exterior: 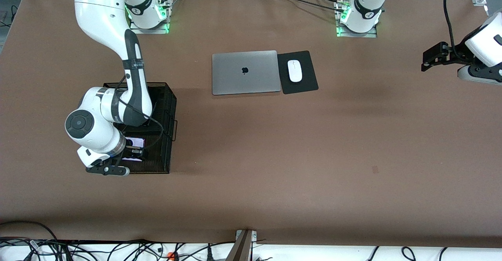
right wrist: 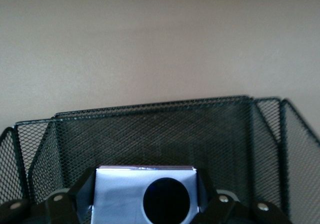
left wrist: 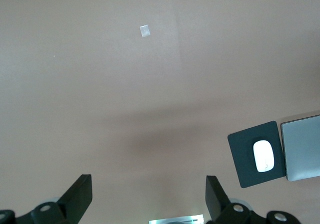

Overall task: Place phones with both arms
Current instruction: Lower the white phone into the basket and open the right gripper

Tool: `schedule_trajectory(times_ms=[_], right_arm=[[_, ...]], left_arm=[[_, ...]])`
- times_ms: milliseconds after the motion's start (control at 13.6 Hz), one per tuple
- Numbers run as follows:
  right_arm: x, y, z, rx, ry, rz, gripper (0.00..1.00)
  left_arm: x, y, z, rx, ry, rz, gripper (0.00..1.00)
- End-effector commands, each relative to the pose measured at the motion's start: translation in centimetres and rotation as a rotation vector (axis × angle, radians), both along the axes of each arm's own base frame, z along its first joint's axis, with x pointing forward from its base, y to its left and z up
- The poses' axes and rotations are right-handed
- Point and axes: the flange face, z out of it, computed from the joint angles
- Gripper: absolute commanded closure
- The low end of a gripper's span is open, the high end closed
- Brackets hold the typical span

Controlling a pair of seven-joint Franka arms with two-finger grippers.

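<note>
Lavender flip phone held over black wire-mesh basket.
Right gripper jaws clenched on it; left gripper jaws released above matte brown bench.

Both arms are glossy white with dark grey joints, black cables along the links, green lights at the bases, and black two-finger hands.

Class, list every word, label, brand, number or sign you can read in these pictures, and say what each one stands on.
No readable words or numbers anywhere.
Apple logo, a sign without letters: on the lid of the silver laptop.
Small marks on the bands around the arm bases: too small to read.
White mouse, mouse pad, mesh basket, lavender phone: no text visible.
</note>
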Motion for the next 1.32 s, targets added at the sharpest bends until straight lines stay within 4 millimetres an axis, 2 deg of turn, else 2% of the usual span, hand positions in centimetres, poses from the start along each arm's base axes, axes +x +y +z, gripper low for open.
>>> schedule_trajectory(times_ms=[0, 220, 588, 661, 734, 955, 1175, 1249], right_arm=[[-0.8, -0.1, -0.3, 0.049, 0.004, -0.029, 0.45], [-0.8, 0.1, -0.3, 0.05, 0.008, -0.022, 0.0], [-0.2, 0.5, 1.5, 0.068, 0.004, -0.019, 0.0], [0.0, 0.8, 2.9, 0.086, 0.05, -0.017, 0.0], [0.2, 1.7, 5.2, 0.104, 0.106, -0.022, 0.0], [-0.4, 1.9, 12.9, 0.125, 0.246, -0.073, 0.0], [-1.4, -0.1, 19.5, 0.18, 0.334, -0.098, 0.0], [-1.6, -0.6, 21.1, 0.184, 0.351, -0.093, 0.0]], left_arm=[[-0.6, 0.1, 0.5, 0.022, 0.004, -0.015, 0.0], [-0.6, -0.2, 0.5, 0.022, 0.004, -0.021, 0.0], [-0.6, 0.1, 0.5, 0.023, 0.002, -0.024, 0.0], [-0.6, 0.1, 0.5, 0.023, 0.004, -0.024, 0.0], [-0.6, 0.1, 0.5, 0.023, 0.004, -0.024, 0.0], [-0.6, 0.2, 0.5, 0.024, 0.002, -0.023, 0.0], [-0.6, 0.3, 0.5, 0.024, 0.002, -0.023, 0.0], [-0.6, 0.3, 0.5, 0.024, 0.002, -0.023, 0.0]])
